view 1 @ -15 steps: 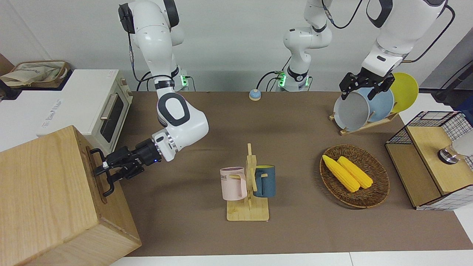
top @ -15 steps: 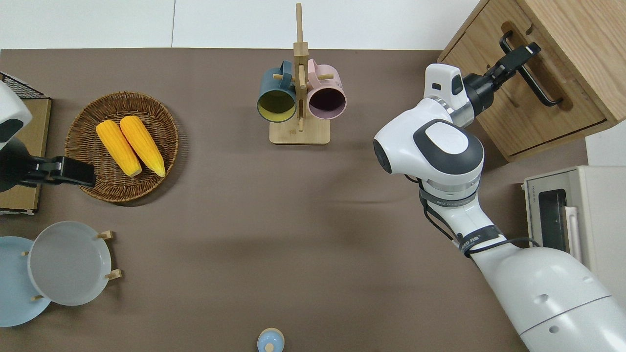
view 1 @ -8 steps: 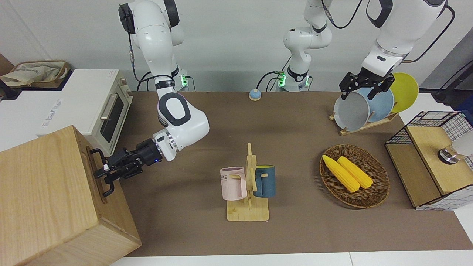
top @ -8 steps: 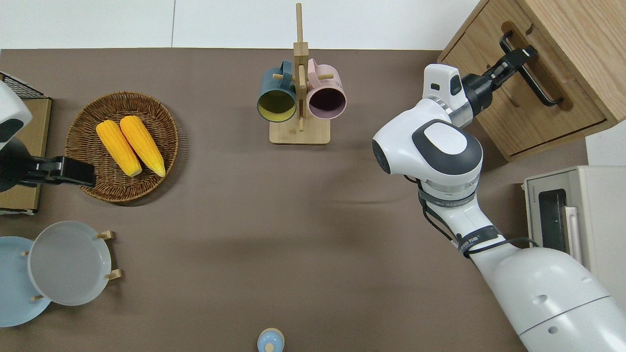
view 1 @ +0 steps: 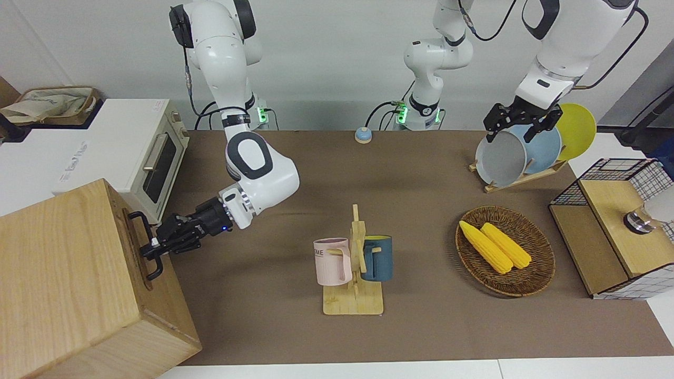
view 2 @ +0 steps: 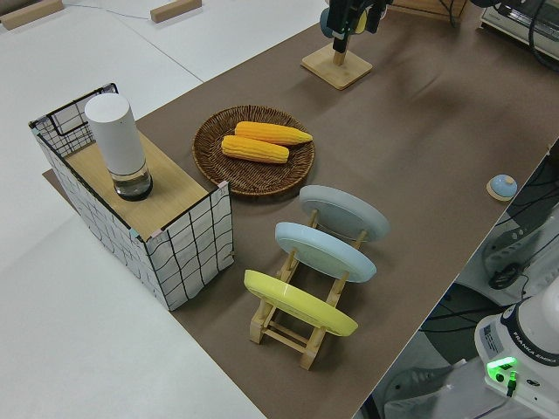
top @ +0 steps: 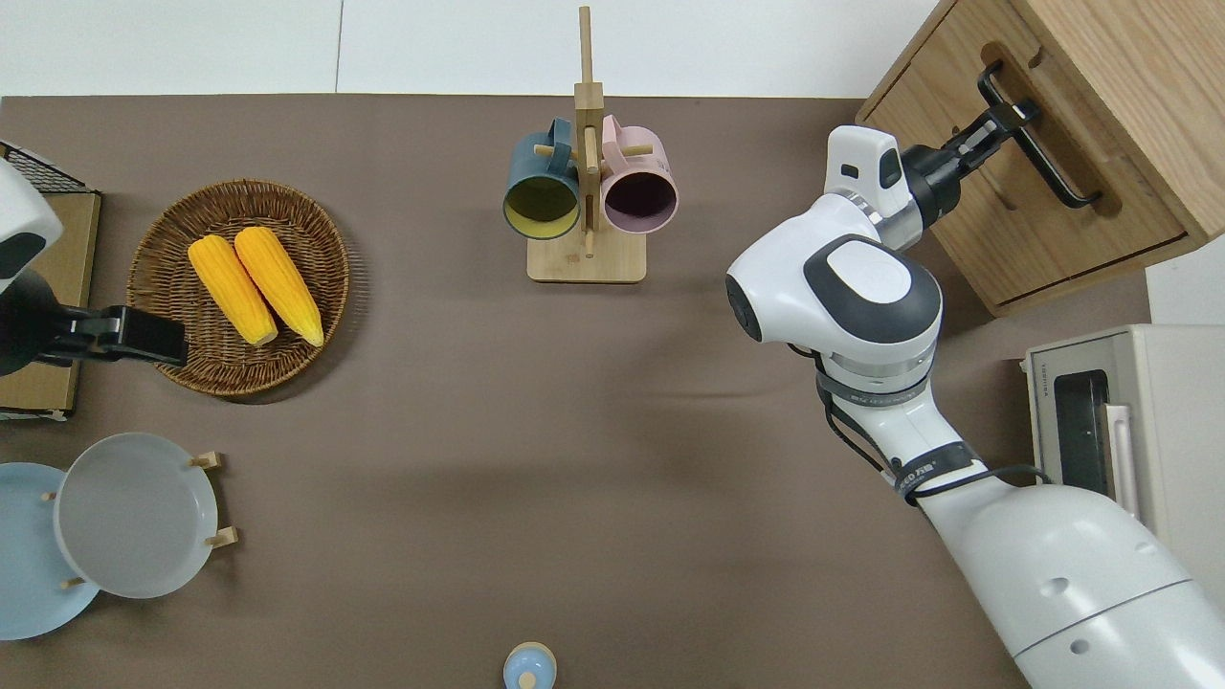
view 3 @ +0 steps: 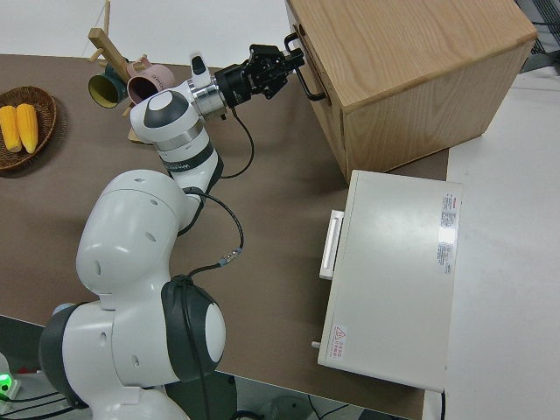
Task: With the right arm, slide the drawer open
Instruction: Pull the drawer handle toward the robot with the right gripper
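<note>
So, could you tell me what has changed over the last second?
The right gripper has closed its fingers on the drawer's handle, having been spread around it before. The drawer is still shut, and the left arm stays parked.

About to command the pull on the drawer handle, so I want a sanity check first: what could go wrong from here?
The right gripper grips the bar handle at about its middle, but the drawer may still skew and bind as it slides. The big wooden box stands loose on the table, so a hard pull might drag the whole box instead. The mug rack stands toward the middle of the table from the arm's elbow, which could swing near it.
</note>
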### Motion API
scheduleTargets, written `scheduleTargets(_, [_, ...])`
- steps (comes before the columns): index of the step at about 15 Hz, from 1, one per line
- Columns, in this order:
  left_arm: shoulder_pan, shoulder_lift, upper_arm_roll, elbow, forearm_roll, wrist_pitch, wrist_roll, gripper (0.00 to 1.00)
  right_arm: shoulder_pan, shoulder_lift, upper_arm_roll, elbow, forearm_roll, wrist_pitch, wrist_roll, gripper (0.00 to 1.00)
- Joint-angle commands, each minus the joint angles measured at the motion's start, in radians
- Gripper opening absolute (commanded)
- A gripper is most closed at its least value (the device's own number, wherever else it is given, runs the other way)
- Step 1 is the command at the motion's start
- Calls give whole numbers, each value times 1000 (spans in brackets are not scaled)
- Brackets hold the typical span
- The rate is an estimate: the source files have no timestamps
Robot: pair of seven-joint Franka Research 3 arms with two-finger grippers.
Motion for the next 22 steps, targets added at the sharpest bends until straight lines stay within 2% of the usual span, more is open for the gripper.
scheduleTargets(1, [4,11,-6,26,17,-20,10,993,3,8,6,12,-12,1,-26,0])
scheduleTargets(4, [4,11,-6,26,17,-20,10,993,34,3,10,13,22,-9,-32,0])
scheduleTargets(18, [4,11,-6,24,17,-20,10,993,239,3,7,19,104,-215,-38,0])
scheduleTargets(22, [4,11,-6,24,17,-20,10,993,291,5,3,19,143,-247,-38,0])
